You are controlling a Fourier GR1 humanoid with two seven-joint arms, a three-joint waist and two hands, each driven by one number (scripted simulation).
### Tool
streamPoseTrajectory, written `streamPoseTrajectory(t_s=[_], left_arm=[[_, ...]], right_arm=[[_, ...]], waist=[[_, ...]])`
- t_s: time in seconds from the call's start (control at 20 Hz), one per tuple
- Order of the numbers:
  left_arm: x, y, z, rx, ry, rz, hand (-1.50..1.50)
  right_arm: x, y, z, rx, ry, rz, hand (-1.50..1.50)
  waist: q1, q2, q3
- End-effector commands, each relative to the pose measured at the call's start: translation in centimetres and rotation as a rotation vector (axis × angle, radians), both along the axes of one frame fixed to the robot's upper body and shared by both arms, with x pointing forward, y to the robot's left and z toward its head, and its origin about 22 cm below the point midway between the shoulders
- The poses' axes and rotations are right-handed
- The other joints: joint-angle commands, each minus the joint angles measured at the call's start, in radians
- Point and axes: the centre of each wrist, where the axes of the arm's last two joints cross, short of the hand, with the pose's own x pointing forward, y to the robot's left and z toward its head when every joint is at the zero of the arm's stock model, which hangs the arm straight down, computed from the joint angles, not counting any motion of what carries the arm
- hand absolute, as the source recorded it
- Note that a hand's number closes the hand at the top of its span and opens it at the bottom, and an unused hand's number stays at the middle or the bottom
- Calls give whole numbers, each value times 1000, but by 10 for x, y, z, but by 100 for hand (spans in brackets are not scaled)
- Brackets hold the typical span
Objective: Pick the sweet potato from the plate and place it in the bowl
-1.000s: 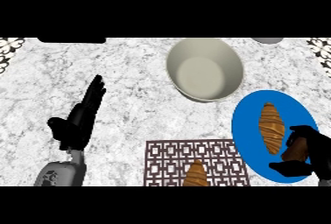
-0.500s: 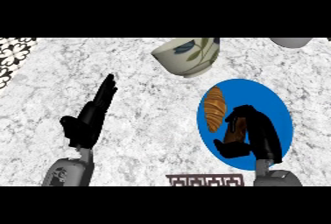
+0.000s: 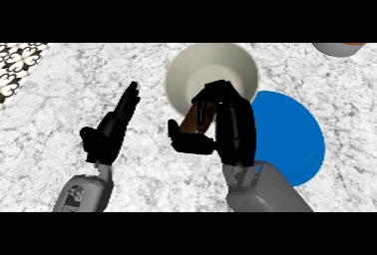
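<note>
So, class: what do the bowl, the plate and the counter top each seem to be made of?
Bowl: probably glazed ceramic; plain cream, smooth, softly shaded inside.
Plate: ceramic or plastic, hard to say; flat, even blue with no pattern.
Counter top: looks like polished marble or granite; white with grey veining.

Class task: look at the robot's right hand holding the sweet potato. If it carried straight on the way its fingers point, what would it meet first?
Most likely the bowl. The right hand, curled round the sweet potato, points up the view at the bowl's near rim; from this steep view its height above the rim is unclear.
</note>
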Motion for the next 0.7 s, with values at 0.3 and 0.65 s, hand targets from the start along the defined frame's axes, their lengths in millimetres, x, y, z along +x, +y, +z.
streamPoseTrajectory(t_s=[0.3, 0.65], left_arm=[[4, 5, -2, 11, 7, 46, 0], [-2, 7, -9, 7, 23, 40, 0]], right_arm=[[21, 88, 95, -85, -100, -193, 150], [43, 113, 152, -85, -79, -296, 150]], waist=[[-35, -7, -1], [-40, -3, 0]])
